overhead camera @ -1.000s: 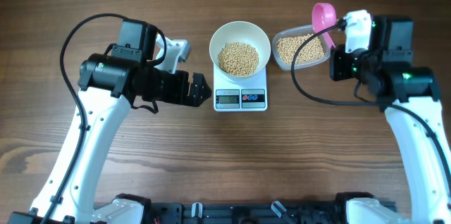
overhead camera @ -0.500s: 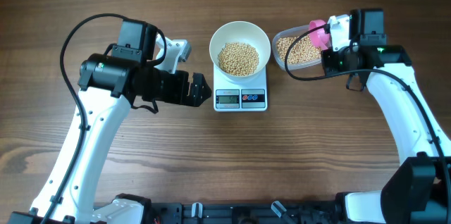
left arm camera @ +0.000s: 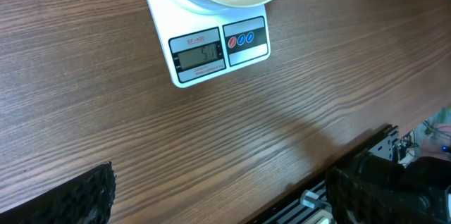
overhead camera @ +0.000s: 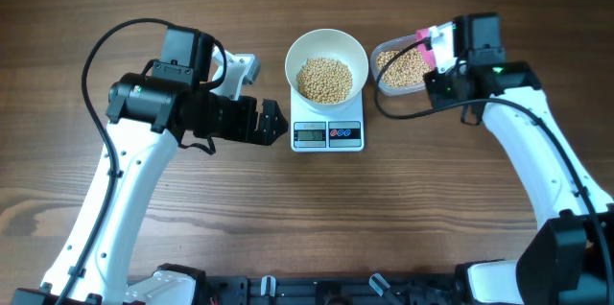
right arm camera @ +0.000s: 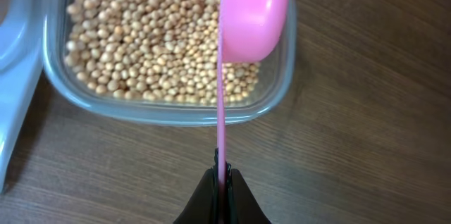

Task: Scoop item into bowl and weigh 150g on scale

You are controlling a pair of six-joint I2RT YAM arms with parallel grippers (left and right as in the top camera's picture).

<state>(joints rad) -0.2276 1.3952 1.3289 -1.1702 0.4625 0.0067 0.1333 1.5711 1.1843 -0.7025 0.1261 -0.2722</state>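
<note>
While beans already lie in the bowl on the scale, weighing looks unfinished: the right claw, clamped on the scoop, hangs over the tub; the left claw gapes empty.

Scale mid-width on table, closer to back edge than front, display side twd front edge. Bowl on scale, beans in it. Tub on table just R of bowl, near back edge, w/ more beans inside. Scoop above tub's R end, handle running out over tub's rim to R gripper, beside tub. L gripper just L of scale, apart from it.
</note>
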